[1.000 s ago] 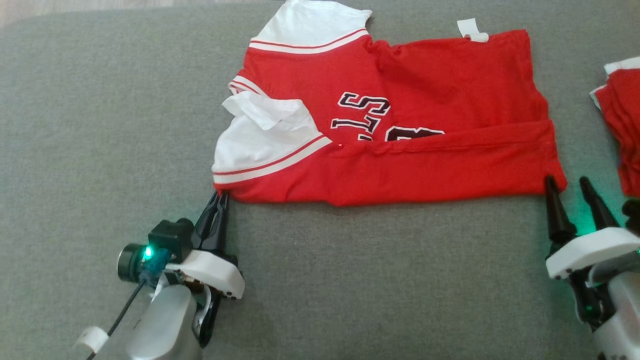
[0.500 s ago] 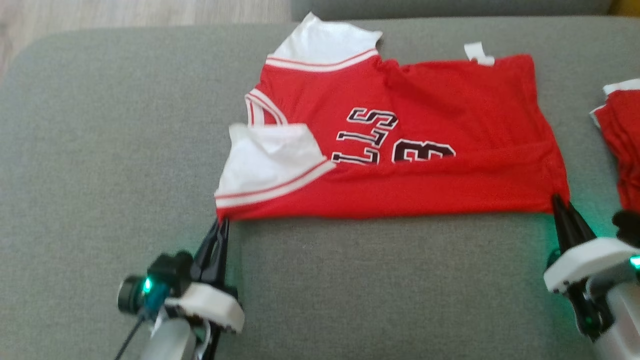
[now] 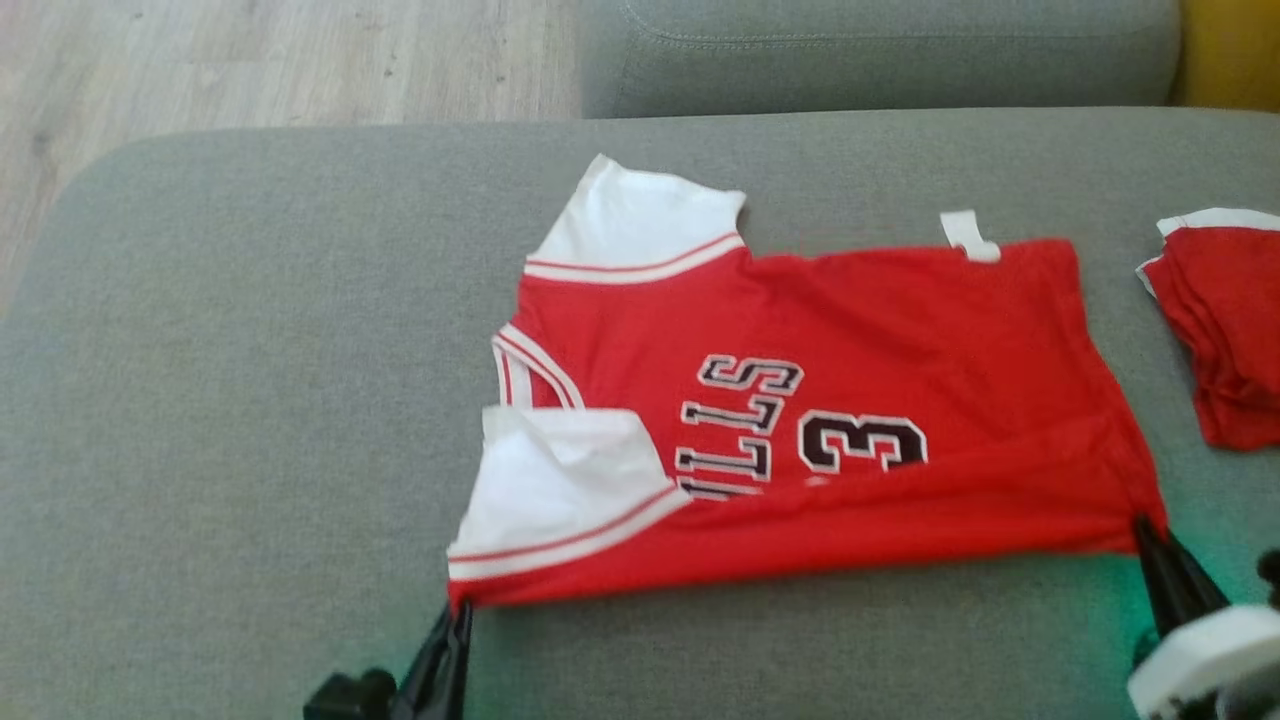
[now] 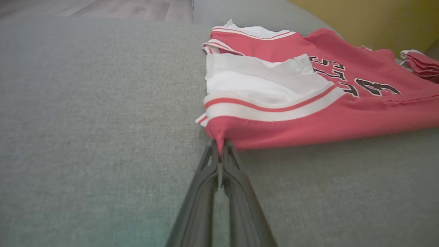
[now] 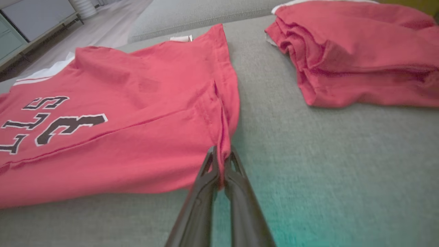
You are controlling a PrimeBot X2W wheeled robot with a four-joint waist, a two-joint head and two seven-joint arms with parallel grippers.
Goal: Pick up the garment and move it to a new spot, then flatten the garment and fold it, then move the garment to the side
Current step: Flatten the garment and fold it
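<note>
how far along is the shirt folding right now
Done: the garment lies spread on the grey cushion, its near edge lapped over the lettering. In hand: left gripper and right gripper are shut on its two near corners. Left: completing the fold, then moving it aside.

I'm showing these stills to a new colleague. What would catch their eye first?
The bright red garment with white sleeves and black lettering stands out first, spread across the middle of the grey cushion. Next come the left gripper and right gripper, each shut on a near corner of it, and a folded red pile at the right.
</note>
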